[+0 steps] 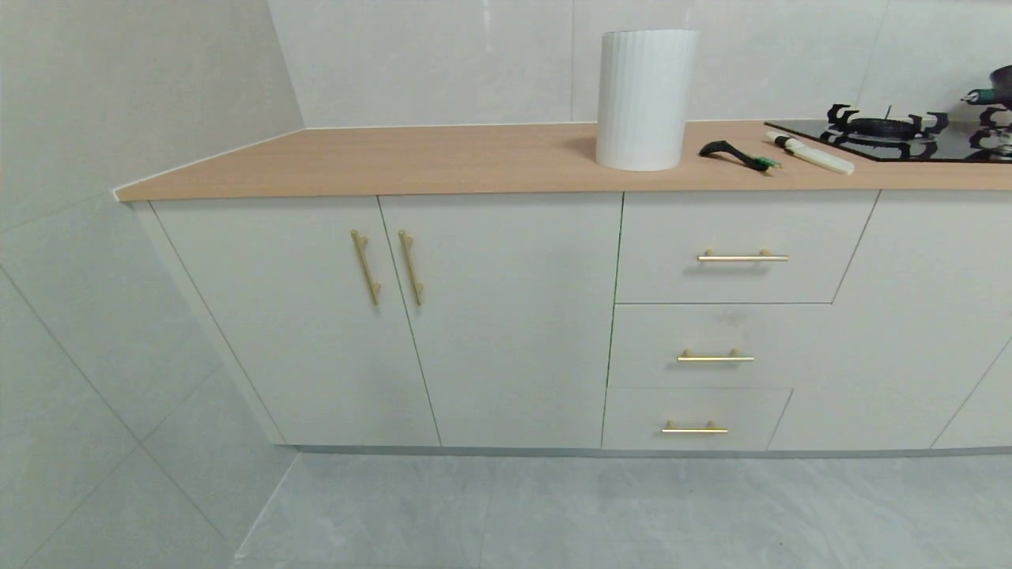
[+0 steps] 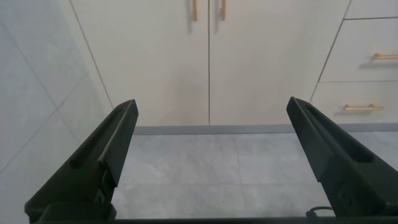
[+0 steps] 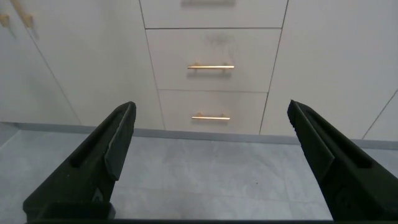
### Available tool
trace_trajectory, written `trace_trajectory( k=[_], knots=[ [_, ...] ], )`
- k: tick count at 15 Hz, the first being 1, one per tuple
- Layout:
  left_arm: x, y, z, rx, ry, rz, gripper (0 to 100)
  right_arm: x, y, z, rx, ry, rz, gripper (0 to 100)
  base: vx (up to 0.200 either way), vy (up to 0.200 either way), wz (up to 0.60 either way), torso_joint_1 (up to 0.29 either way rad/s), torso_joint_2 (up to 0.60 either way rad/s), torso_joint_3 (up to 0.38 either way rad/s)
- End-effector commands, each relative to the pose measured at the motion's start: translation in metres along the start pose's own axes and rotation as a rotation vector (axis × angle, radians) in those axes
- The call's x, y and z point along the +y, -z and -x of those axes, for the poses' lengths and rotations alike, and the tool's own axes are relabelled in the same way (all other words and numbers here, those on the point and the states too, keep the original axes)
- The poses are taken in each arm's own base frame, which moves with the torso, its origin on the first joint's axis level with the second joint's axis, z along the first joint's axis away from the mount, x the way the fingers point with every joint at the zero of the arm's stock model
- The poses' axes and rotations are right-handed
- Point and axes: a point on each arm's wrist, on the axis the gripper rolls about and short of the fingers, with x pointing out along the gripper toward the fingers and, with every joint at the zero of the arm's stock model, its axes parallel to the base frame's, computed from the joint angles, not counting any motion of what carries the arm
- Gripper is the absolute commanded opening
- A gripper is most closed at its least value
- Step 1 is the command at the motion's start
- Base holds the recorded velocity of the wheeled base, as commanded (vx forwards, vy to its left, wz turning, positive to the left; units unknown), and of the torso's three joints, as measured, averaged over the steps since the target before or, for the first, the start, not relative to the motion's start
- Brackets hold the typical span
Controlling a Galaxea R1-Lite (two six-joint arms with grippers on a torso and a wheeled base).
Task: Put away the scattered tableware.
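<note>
From where I stand, the job looks barely begun. On the pale wooden countertop two loose pieces lie in the open: a small black-handled utensil with a green tip and, just beside it toward the stove, a long cream-coloured tool that looks like a knife. Both lie flat on the wood, near the black gas hob and just to the side of a tall white ribbed cylindrical holder, which stands upright. Whether anything is already inside it I cannot tell.

The left gripper hangs low in front of the cream cabinet doors, its two dark fingers spread wide with nothing between them. The right gripper is the same — parted, empty — and faces the lower drawers. Every drawer and door I can see is closed.

So, as I judge it, neither piece has been picked up and nothing is stowed; both arms are well below the counter and apart from the tableware. What is left is the whole of it — reach each piece, lift it, and set it in the holder or a drawer, whichever is meant.
</note>
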Motion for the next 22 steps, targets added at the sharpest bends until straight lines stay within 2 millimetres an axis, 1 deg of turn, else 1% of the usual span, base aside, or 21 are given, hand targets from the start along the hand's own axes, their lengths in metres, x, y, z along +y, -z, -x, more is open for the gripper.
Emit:
trace_trajectory(
  k=[1, 7, 12, 14, 22],
  knots=[
    [0.0000, 0.0000, -0.0001, 0.001, -0.001, 0.000, 100, 0.0000, -0.0003, 0.0000, -0.001, 0.000, 0.000, 100, 0.200, 0.000, 0.00, -0.002, 0.00, 0.002],
    [0.0000, 0.0000, -0.0001, 0.001, -0.001, 0.000, 100, 0.0000, -0.0003, -0.0001, 0.001, 0.000, 0.000, 100, 0.200, 0.000, 0.00, 0.005, 0.00, 0.002],
    [0.0000, 0.0000, -0.0001, 0.001, -0.001, 0.000, 100, 0.0001, -0.0003, 0.0000, -0.001, -0.001, 0.000, 100, 0.000, 0.000, 0.00, 0.000, 0.00, 0.000],
    [0.0000, 0.0000, -0.0001, 0.001, -0.001, 0.000, 100, 0.0001, -0.0003, 0.0000, -0.001, -0.001, 0.001, 100, 0.000, 0.000, -0.60, 0.002, 0.00, 0.002],
    [0.0000, 0.0000, -0.0001, 0.001, -0.001, 0.000, 100, 0.0000, 0.0002, -0.0001, 0.001, 0.000, 0.004, 100, 0.000, 0.000, 0.00, 0.000, 0.00, 0.000]
  ],
)
